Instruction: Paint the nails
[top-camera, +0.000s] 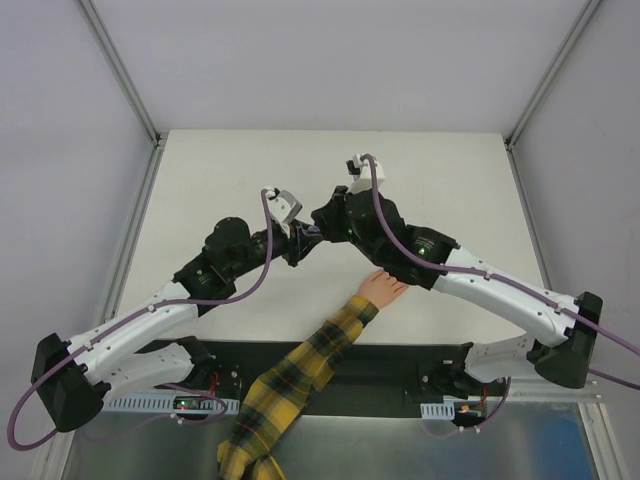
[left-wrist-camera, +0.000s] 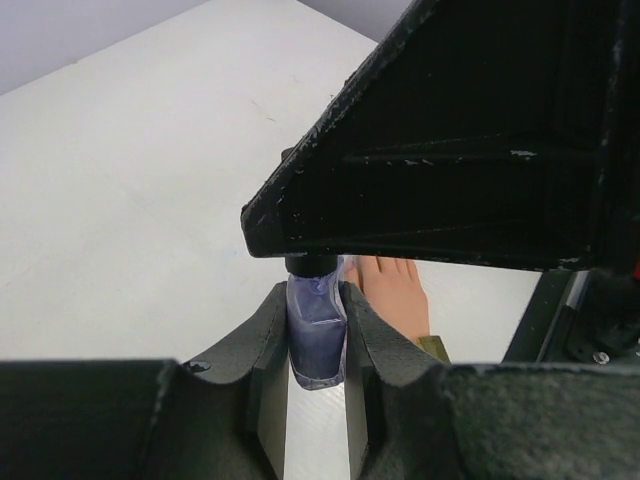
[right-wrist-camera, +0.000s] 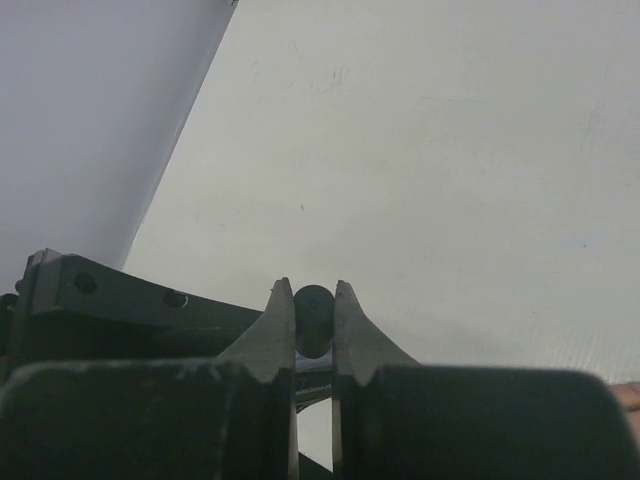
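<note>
My left gripper (left-wrist-camera: 316, 335) is shut on a small purple bottle (left-wrist-camera: 316, 335), its body clamped between the two pads above the table. My right gripper (right-wrist-camera: 314, 320) is shut on the bottle's dark cap (right-wrist-camera: 314, 318). In the top view the two grippers meet at mid-table, the left (top-camera: 298, 240) and the right (top-camera: 322, 228). The peach-skinned hand (top-camera: 383, 288) lies flat on the table just under my right arm, its plaid sleeve (top-camera: 300, 375) running to the near edge. It also shows in the left wrist view (left-wrist-camera: 395, 295). The nails are too small to make out.
The white table (top-camera: 220, 190) is bounded by metal frame rails (top-camera: 120, 70) at left and right. A black strip (top-camera: 400, 365) runs along the near edge by the arm bases.
</note>
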